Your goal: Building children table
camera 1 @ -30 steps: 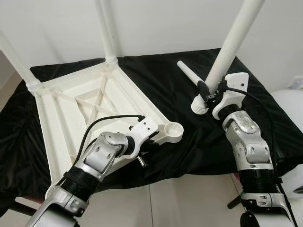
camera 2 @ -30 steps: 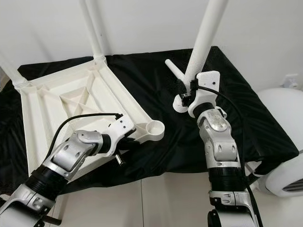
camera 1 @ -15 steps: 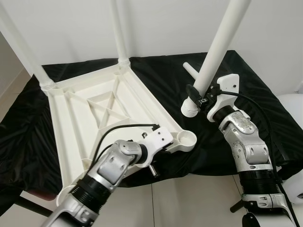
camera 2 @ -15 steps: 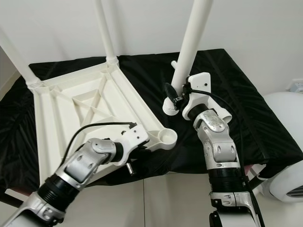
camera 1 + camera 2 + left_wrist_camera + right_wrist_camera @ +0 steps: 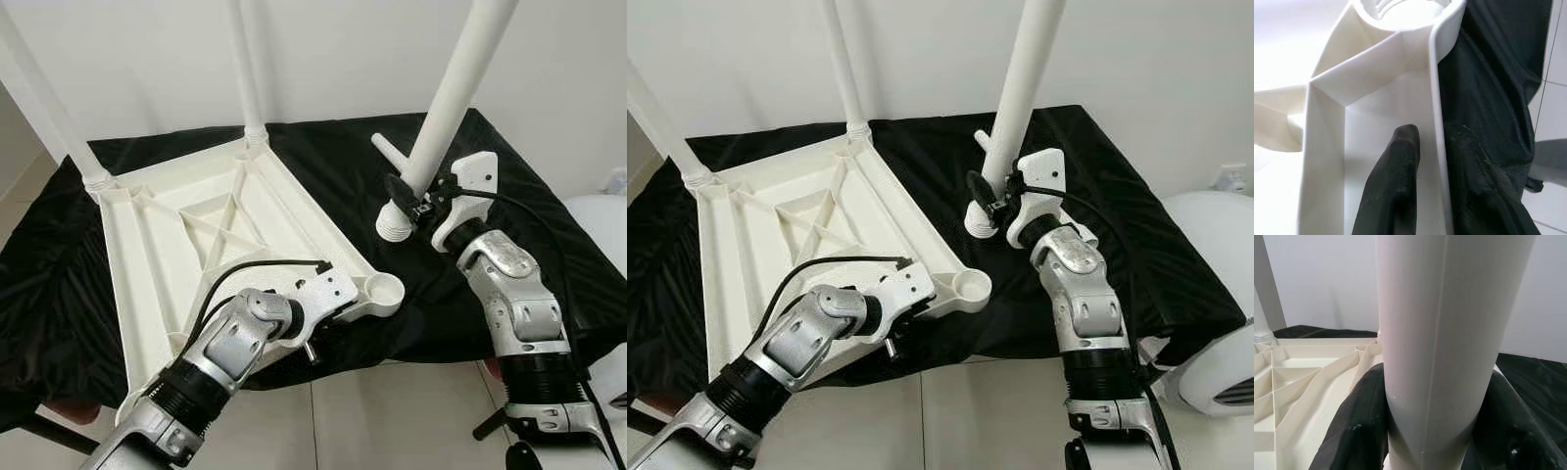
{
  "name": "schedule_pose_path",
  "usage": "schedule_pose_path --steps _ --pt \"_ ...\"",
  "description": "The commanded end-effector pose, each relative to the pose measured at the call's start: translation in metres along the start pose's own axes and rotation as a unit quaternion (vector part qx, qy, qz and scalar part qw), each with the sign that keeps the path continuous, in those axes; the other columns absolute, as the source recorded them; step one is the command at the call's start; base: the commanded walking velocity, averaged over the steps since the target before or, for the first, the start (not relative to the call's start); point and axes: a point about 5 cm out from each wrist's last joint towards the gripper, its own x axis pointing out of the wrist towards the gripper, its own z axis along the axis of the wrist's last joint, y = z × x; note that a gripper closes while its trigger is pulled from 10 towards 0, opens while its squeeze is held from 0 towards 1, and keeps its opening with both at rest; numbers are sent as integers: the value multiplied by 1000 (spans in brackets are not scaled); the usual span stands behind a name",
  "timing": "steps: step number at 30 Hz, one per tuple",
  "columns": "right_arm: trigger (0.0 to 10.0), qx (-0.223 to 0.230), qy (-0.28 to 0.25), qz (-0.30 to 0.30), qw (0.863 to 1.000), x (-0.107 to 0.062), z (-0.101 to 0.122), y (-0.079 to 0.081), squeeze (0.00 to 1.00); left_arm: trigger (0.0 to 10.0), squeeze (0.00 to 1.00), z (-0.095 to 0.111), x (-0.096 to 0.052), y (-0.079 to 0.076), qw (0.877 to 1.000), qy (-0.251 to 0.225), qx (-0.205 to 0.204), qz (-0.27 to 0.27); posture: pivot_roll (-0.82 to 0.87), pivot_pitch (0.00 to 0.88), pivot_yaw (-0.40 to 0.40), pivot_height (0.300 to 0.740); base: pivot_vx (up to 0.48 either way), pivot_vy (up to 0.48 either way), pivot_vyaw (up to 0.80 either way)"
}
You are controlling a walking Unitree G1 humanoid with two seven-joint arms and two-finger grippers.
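Black cloth (image 5: 323, 166) over tiled floor (image 5: 392, 421), white wall (image 5: 343, 59).

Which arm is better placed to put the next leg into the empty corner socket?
Right. The right gripper already holds a white table leg upright, close to the empty socket. The left gripper grips the tabletop rim beside that socket, probably steadying it.

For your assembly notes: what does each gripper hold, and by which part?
Right gripper: white table leg, near its threaded lower end. Left gripper: tabletop's rim, by the empty corner socket.
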Motion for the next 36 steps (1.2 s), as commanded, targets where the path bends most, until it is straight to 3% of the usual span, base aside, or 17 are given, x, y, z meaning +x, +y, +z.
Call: schedule_pose_path --steps 1,11,18,33,34,35,36 --pt "10000 2 -13 7 1000 -1 4 2 0 10000 0 -3 -2 12 996 11 -7 87 -99 79 77 740 0 0 0" --pt "10000 17 -20 6 1000 -9 3 -2 0 10000 0 28 3 8 995 -56 -17 84 -102 70 79 740 0 0 0" --pt "10000 18 -22 10 1000 -10 4 -1 0 10000 0 18 11 -8 997 -42 -19 65 -103 66 76 740 0 0 0" --pt "10000 7 -23 4 1000 -13 9 -8 0 10000 0 9 13 -3 996 -17 -18 85 -109 84 77 740 0 0 0" --pt "10000 6 -23 4 1000 -14 9 -8 0 8431 0 9 13 -3 996 -15 -15 82 -112 87 82 740 0 0 0" --pt "10000 6 -23 4 1000 -14 9 -8 0 8431 0 9 13 -3 996 -15 -15 82 -112 87 82 740 0 0 0" --pt "10000 6 -23 4 1000 -14 9 -8 0 9647 0 9 13 -3 996 -13 -12 82 -112 87 83 740 0 0 0"
